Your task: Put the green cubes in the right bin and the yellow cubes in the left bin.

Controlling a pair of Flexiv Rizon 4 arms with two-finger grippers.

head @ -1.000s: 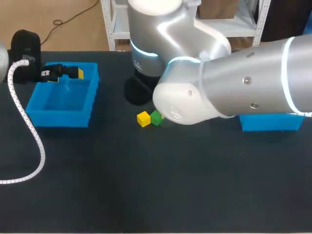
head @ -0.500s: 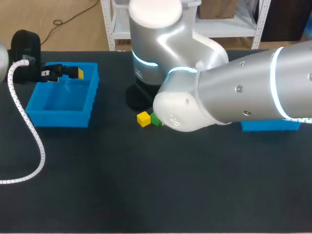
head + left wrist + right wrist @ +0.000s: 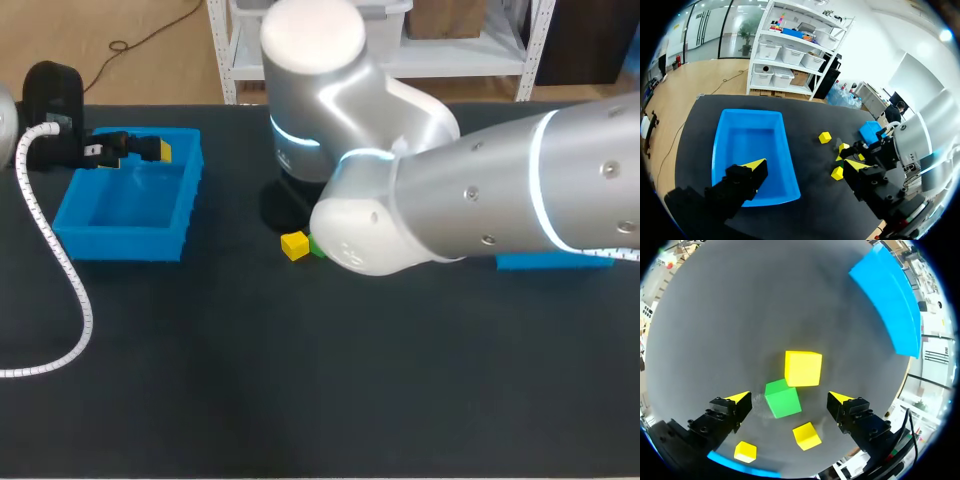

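two yellow cubes lie nearest the right wrist, a near yellow cube [image 3: 807,435] close behind the fingers and a second one [image 3: 745,451] further to the side. just ahead, the right pincer [image 3: 790,399] stands with fingers apart, one to each side of the green cube [image 3: 783,398], neither touching it. judged step: grasp this cube for the right bin [image 3: 890,300]. lower straight, close on the two free side faces, and avoid dragging the far yellow cube [image 3: 803,368], which touches its far edge. the cubes are matte, sharp-edged and plainly coloured. the tabletop [image 3: 300,380] is dark and matte. farther off, the left pincer [image 3: 805,165], apart and empty, hangs over the left bin [image 3: 747,140], a smooth blue rectangular tray.
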